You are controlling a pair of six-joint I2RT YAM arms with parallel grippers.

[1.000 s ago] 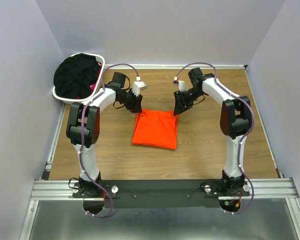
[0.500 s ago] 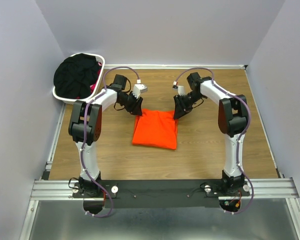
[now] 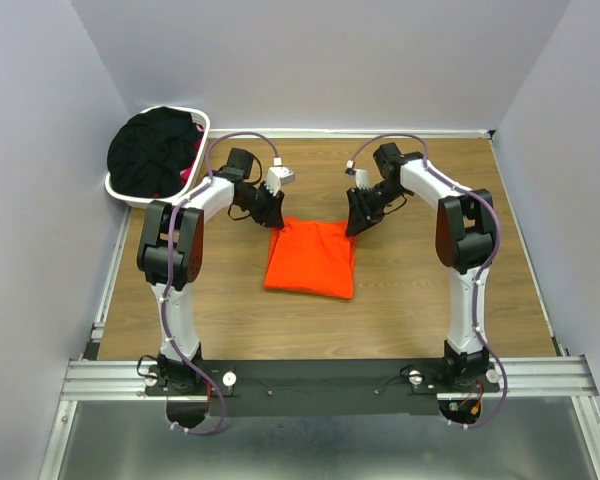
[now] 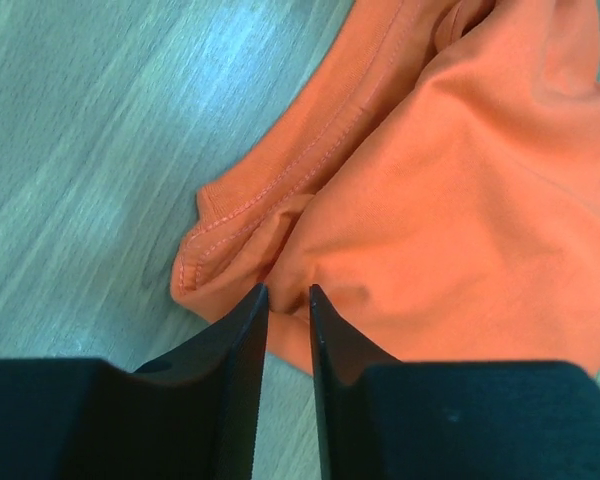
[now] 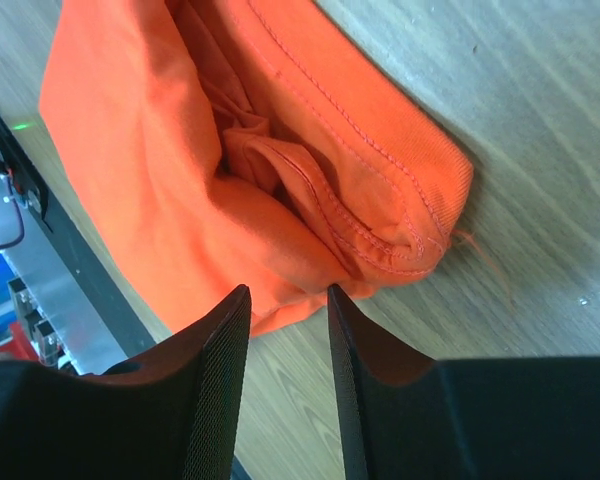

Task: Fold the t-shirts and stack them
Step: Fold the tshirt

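Observation:
The orange t-shirt [image 3: 310,258] lies folded into a rough rectangle on the wooden table, between the two arms. My left gripper [image 3: 276,222] is at its far left corner. In the left wrist view the left gripper [image 4: 288,290] has its jaws nearly together, pinching a fold of the orange t-shirt [image 4: 460,200] at the tips. My right gripper [image 3: 352,226] is at the far right corner. In the right wrist view the right gripper [image 5: 288,290] has its jaws apart, the hemmed edge of the orange t-shirt [image 5: 150,150] just beyond the tips. Black t-shirts [image 3: 155,150] and a bit of pink cloth [image 3: 187,172] sit piled in the basket.
The white laundry basket [image 3: 204,124] stands at the far left corner of the table, close to the left arm. Grey walls close in the left, back and right sides. A metal rail runs along the near edge.
Both grippers are still at the far corners of the orange t-shirt. The shirt itself has not moved.

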